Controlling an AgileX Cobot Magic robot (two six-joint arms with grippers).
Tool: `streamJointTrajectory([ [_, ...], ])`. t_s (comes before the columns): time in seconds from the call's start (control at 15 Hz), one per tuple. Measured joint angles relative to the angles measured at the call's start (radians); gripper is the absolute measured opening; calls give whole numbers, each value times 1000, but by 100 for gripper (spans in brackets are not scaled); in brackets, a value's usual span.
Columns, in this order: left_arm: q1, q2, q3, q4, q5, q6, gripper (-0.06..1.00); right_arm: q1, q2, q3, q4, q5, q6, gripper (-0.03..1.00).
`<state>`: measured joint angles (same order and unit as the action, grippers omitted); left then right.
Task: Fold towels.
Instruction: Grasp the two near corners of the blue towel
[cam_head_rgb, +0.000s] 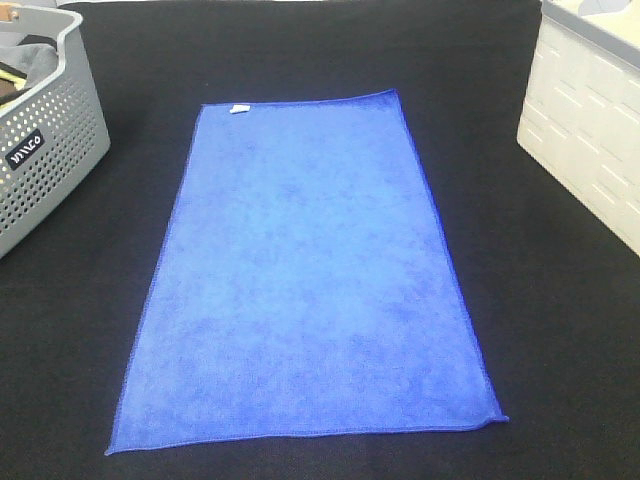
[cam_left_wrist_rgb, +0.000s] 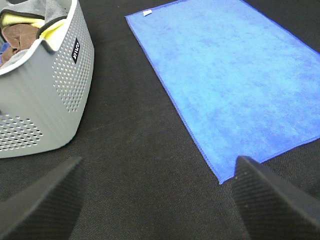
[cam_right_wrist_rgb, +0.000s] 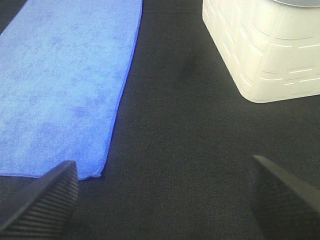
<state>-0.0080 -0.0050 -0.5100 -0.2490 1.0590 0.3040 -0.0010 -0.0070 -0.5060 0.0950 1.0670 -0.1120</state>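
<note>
A royal-blue towel (cam_head_rgb: 305, 280) lies spread flat on the black table, long side running away from the front, with a small white tag (cam_head_rgb: 238, 108) at its far edge. The towel (cam_left_wrist_rgb: 235, 80) also shows in the left wrist view, where my left gripper (cam_left_wrist_rgb: 160, 200) stands open over bare black cloth, short of the towel's near left corner. In the right wrist view the towel (cam_right_wrist_rgb: 60, 85) lies beside my right gripper (cam_right_wrist_rgb: 162, 197), which is open above the table just off the near right corner. Neither gripper shows in the exterior high view.
A grey perforated basket (cam_head_rgb: 45, 140) holding mixed cloths stands at the far left and is seen as the basket (cam_left_wrist_rgb: 45, 95) in the left wrist view. A white plastic bin (cam_head_rgb: 590, 130) stands at the far right, close to the right gripper as the bin (cam_right_wrist_rgb: 265, 50).
</note>
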Motion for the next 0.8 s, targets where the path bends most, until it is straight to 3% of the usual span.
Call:
streamJointTrajectory([
  [0.8,0,0,0,0,0,0,77,0,0,0,0,0,0,85],
])
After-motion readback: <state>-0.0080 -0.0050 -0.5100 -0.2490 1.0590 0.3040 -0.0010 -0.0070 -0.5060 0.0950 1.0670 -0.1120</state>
